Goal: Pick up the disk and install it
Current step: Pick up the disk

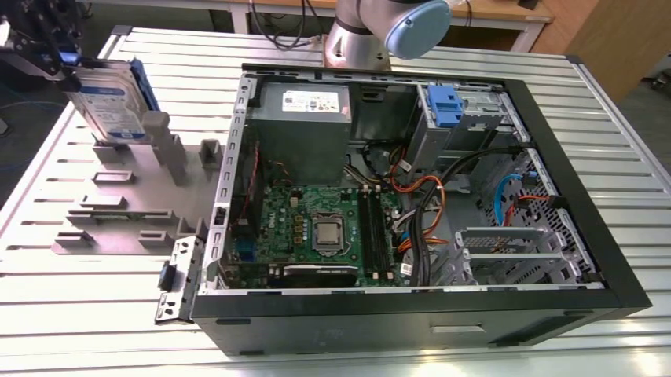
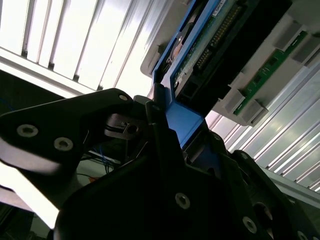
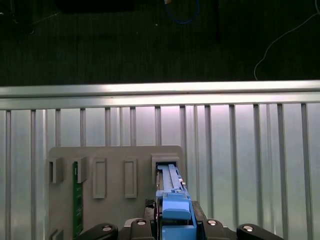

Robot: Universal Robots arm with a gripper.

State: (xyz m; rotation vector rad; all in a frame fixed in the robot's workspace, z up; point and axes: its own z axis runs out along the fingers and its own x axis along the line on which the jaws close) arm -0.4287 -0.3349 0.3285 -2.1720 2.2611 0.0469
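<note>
Upper left of the exterior view: clamps shut with the gripper (image 1: 61, 63) on the upright disk (image 1: 110, 102), at a slot of the grey fixture (image 1: 115, 212), left of the open computer case (image 1: 627, 275).

Arm (image 1: 354, 43): silver column with a blue-capped joint, top centre of the exterior view. Tool (image 1: 63, 71) is black, sits at that view's upper left and points down. In both wrist views the jaws are clamped on the blue rail of the disk (image 3: 171, 182), black fingers (image 2: 156, 120) tight against it on either side.
</note>
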